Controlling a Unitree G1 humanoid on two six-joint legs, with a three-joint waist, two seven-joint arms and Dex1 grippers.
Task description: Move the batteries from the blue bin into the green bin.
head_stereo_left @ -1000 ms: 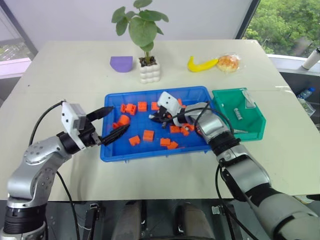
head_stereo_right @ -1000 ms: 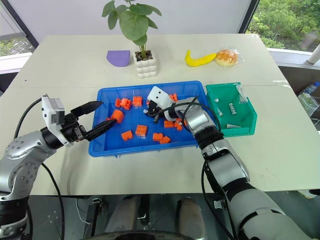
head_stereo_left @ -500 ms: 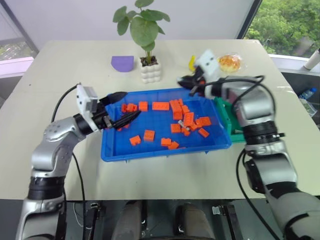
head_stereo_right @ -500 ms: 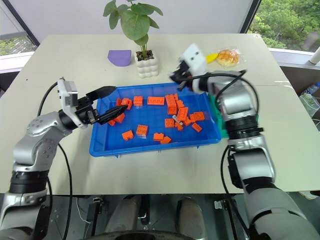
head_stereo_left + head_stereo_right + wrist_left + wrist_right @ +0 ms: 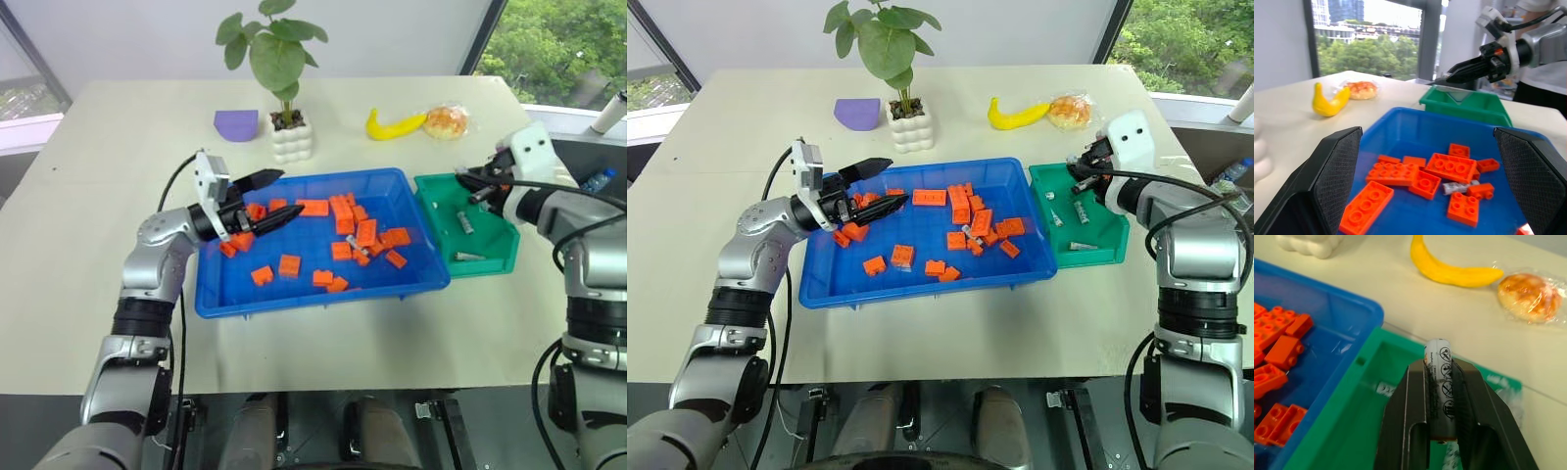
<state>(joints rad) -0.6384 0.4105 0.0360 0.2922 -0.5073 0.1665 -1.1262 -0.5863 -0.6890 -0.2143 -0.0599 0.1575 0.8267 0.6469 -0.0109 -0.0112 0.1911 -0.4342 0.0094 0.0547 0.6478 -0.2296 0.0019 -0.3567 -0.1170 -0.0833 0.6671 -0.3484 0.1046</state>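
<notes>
The blue bin (image 5: pixel 323 302) lies mid-table with several orange blocks and one silvery battery (image 5: pixel 356 246) among them, also seen from the left wrist (image 5: pixel 1454 186). My left gripper (image 5: pixel 284 193) hovers open over the bin's left end, nothing between its fingers (image 5: pixel 1337 166). To the right stands the green bin (image 5: pixel 509 245) with two batteries (image 5: pixel 466 221) inside. My right gripper (image 5: pixel 472 186) hangs above the green bin's far side. It is shut on another battery (image 5: pixel 1439 382), which stands upright between the fingers.
Behind the bins are a potted plant in a white pot (image 5: pixel 293 139), a purple half-disc (image 5: pixel 236 124), a banana (image 5: pixel 396 125) and a wrapped bun (image 5: pixel 447 121). A bottle (image 5: pixel 598 183) stands off the table's right edge. Bare tabletop lies to the left and in front.
My right gripper has swung from the middle of the blue bin to above the green bin, carrying the battery. My left gripper has moved in over the blue bin's left end.
</notes>
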